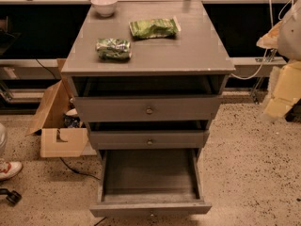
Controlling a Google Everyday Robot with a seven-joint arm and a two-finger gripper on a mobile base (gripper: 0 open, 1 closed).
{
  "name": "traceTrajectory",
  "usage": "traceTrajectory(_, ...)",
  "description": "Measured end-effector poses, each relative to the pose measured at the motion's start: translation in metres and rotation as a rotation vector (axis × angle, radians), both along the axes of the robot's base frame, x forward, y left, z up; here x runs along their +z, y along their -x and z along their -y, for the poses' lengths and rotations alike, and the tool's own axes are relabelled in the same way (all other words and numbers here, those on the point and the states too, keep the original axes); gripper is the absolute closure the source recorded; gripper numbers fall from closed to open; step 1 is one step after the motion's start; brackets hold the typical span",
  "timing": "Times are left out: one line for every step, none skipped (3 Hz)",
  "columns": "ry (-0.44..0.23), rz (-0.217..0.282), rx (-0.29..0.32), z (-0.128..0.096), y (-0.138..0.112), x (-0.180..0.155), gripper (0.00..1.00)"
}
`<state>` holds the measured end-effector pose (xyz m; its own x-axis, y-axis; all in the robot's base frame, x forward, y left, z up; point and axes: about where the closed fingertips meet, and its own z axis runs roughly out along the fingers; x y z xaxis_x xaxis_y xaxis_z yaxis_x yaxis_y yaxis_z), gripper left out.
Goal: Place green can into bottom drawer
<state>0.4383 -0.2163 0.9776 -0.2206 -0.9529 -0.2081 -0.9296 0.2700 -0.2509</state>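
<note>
Status: the task is judged to be at its start, with nothing placed yet. The green can (114,49) is seen lying on its side on the worktop (188,55), toward the front-left, with the target drawer well below it. The bottom drawer (149,192) is found pulled out with its inside bare, so the opening step is taken as done. The gripper (281,95) is made out only as a pale yellowish shape at the right edge of the view, off to the side of the cabinet and well apart from the can. It is spread open. Left to do, as judged: the can is to be reached, grasped, lifted clear of the worktop's front edge, brought down in front of the cabinet and released into the open drawer. Counts: one green can. One light-green snack bag (154,28), behind and to the right of the can, not touching it. One white bowl (104,5) at the back-left corner. Three drawers in all: one wide open, with the top drawer (148,108) and middle drawer (148,139) partly open. One cardboard box (59,126) is noted on the floor left of the cabinet.
</note>
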Motion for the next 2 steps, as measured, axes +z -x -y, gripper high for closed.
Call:
traceTrajectory(0.000, 0.000, 0.000, 0.000, 0.000, 0.000, 0.00)
traceTrajectory(-0.116, 0.008, 0.048, -0.028, -0.038, -0.016, 0.00)
